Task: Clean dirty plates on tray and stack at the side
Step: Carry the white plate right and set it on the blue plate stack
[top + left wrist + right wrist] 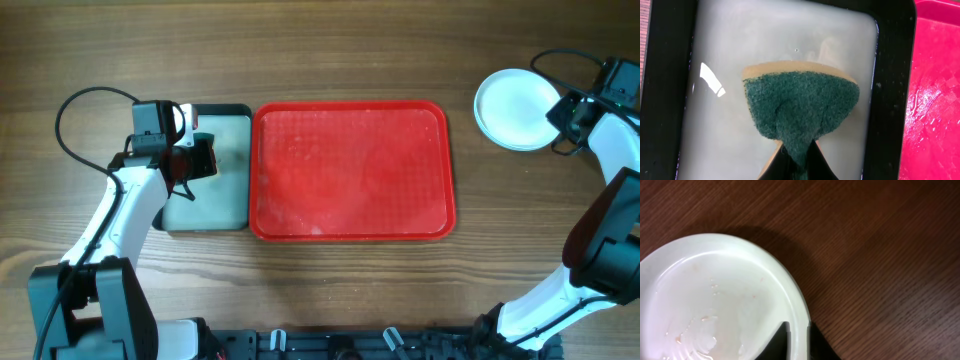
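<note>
The red tray (pixel 350 170) lies mid-table with nothing on it, its surface wet; its edge also shows in the left wrist view (pixel 935 100). A white plate (pixel 515 108) lies on the wood at the far right, seemingly atop a stack, with another rim showing at its lower left. In the right wrist view the plate (pixel 715 305) is wet with faint orange specks. My right gripper (pixel 558 112) (pixel 799 340) is opening at its right rim. My left gripper (pixel 200 158) (pixel 799 162) is shut on a green sponge (pixel 805 105) over the small grey tray.
The black-rimmed grey tray (pixel 215 205) sits directly left of the red tray, touching it; its wet grey floor (pixel 740 50) fills the left wrist view. Cables run by both arms at the table's left and right edges.
</note>
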You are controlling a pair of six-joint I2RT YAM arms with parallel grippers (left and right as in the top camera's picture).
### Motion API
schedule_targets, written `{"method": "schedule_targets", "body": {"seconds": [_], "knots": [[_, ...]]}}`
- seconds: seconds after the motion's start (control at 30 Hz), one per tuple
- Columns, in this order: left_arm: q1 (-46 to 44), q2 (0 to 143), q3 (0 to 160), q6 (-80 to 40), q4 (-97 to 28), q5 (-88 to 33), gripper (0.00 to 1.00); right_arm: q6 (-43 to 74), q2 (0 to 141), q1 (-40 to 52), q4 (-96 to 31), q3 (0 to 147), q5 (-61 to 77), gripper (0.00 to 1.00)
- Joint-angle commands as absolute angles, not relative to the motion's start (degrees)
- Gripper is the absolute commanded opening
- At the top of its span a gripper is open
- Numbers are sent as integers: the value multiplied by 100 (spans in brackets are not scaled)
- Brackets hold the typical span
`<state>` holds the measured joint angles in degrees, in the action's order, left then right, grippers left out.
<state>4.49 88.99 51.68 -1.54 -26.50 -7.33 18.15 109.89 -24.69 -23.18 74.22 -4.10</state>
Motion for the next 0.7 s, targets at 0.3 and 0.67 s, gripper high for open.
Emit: {"method": "schedule_targets", "body": {"seconds": [0.3, 0.67], "knots": [[423, 8938, 5153, -40, -2628, -805, 8, 1793, 11037, -2158, -2270, 7262, 624, 60], [423, 8938, 5153, -45, -2720, -805, 86, 1201, 11041, -1061, -2128, 7262, 602, 64]]}}
